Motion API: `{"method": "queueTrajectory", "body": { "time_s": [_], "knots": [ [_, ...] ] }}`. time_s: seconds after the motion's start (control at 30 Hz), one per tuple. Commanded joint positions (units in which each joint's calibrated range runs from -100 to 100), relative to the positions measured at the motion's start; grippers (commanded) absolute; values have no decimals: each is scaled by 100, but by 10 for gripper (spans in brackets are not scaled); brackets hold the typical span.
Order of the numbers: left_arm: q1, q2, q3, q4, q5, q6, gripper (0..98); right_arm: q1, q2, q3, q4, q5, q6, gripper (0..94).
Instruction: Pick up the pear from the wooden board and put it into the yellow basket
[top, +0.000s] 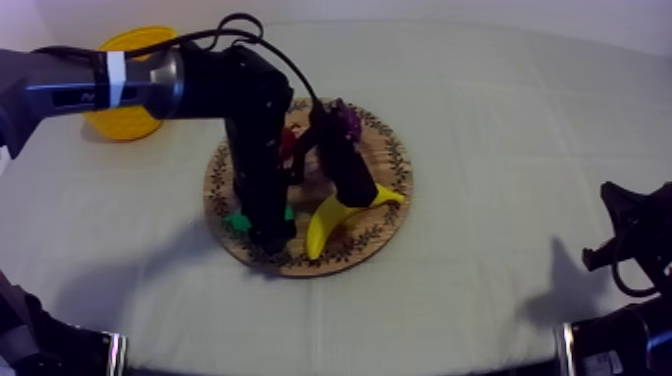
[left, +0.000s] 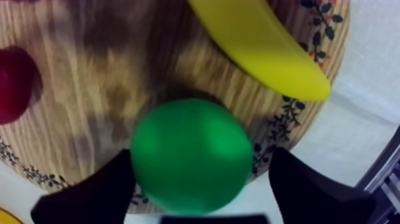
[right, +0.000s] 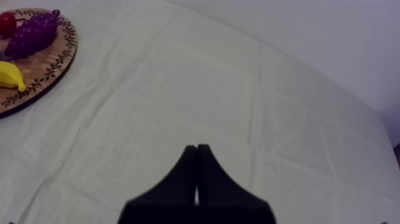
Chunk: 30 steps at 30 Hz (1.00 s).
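Left gripper (left: 199, 156) straddles the pear (left: 187, 149) on the wooden board (left: 89, 119), fingers apparently unclamped; lifting, then the yellow basket (top: 125, 122), remain.

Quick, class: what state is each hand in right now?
Left hand: open, either side of the pear.
Right hand: closed, empty.

A robot test bench of a laboratory kind is shown. The table (top: 500, 300) is covered wholly by a grey-white cloth (top: 480, 150), and a plain pale backdrop (right: 309, 36) is seen beyond the right gripper (right: 197, 149). The table is flanked by a black left arm (top: 150, 85) and right arm (top: 630, 250). Under the left gripper (left: 199, 161) a round wooden board (top: 385, 215) is set out with toy fruit as props, a banana (top: 325, 225) among them. A yellow basket (top: 125, 125) is placed behind that gripper's arm.
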Motion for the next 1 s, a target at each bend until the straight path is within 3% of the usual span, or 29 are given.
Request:
{"method": "queueTrajectory", "body": {
  "time_s": [0.0, 0.37, 0.97],
  "knots": [
    [1, 15, -11, 10, 1, 17, 738, -1, -3, -2, 1, 2, 4, 4],
    [5, 79, -32, 27, -125, 160, 553, -1, -3, -2, 1, 2, 4, 4],
    [-3, -455, -149, -24, 98, 245, 517, -1, -3, -2, 1, 2, 4, 4]
  ]
}}
